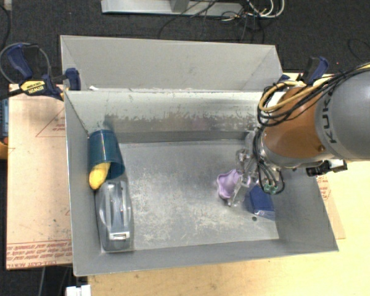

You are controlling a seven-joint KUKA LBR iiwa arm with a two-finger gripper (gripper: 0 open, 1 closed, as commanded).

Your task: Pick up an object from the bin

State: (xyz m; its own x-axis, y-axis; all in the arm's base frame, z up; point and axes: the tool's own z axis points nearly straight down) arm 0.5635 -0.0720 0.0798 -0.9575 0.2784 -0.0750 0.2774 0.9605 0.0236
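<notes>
the arm (333, 125) stands highest and so nearest the camera, reaching in from the right, a grey barrel with an orange cover and looped cables at the wrist. under it is the grey metal bin (179, 205), most of its floor bare.

along the left wall of the bin lies a long clear plastic piece (115, 217). above it a dark teal cup (105, 152) lies on its side, with a small yellow thing (98, 176), rounded like a toy banana, at its mouth. these three are well apart from the arm.

on the right side of the floor, just under the wrist, lie two small things close together: a dark blue block (261, 203) and, to its left, a crumpled pale purple thing (226, 184), soft-looking, though what it is exactly i can't say.

the gripper (239, 193) is down at floor level between these two, right against the purple thing. i cannot tell whether the jaws are open or closed, nor whether they have anything in them; the metal and the purple run together from here.

to my eye the reach into the bin is done, and the purple thing seems the likely pick. nothing is off the floor yet, so the grasp, if not made, and the lift are left.
</notes>
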